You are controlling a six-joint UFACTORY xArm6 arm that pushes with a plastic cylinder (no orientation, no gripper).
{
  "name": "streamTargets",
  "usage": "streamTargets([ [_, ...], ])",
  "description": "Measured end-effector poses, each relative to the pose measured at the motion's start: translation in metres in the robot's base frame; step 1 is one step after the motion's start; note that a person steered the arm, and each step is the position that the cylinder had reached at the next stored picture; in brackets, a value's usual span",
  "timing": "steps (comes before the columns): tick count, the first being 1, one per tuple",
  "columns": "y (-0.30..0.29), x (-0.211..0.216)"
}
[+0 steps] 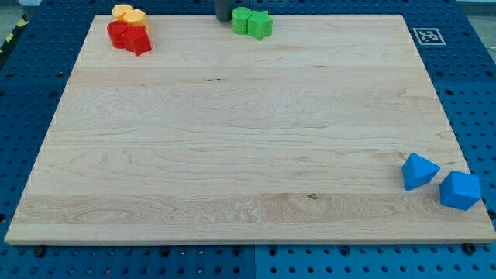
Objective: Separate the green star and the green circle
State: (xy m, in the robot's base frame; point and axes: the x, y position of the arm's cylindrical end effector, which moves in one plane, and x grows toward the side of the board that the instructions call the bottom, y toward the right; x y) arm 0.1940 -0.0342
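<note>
Green is the colour of the two small blocks that sit at the far edge of the board, a little left of the middle. The green round block (242, 19) is on the left and the green star block (260, 24) is on the right. They touch each other side by side.

My tip (223, 19) is the bottom end of a dark rod that comes down from the top of the view. It is just to the left of the green round block, very close to it, and I cannot tell if it touches. There is no claw on this rod, so there is nothing to open or close.

Far away to the left, in the far left corner, is another little bunch. Two red blocks (129, 36) sit pressed together, and their shapes are hard to make out. Two yellow blocks (129, 13) sit right behind them, touching them.

In the near right corner are two blue blocks. One blue pointy block (418, 170) is on the left and one blue chunky block (459, 190) is on the right, near each other. The right one sits at the board's edge.

The light wooden board (248, 155) has pale lines of grain running across it. There are no boxes or bowls on it. Just off its far right corner, on the table, is a small black and white square tag (427, 36). The board lies on a blue table with rows of little holes (31, 93).
</note>
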Motion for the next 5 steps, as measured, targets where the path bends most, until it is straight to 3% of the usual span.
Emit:
streamTargets([
  [5,0.150,0.069],
])
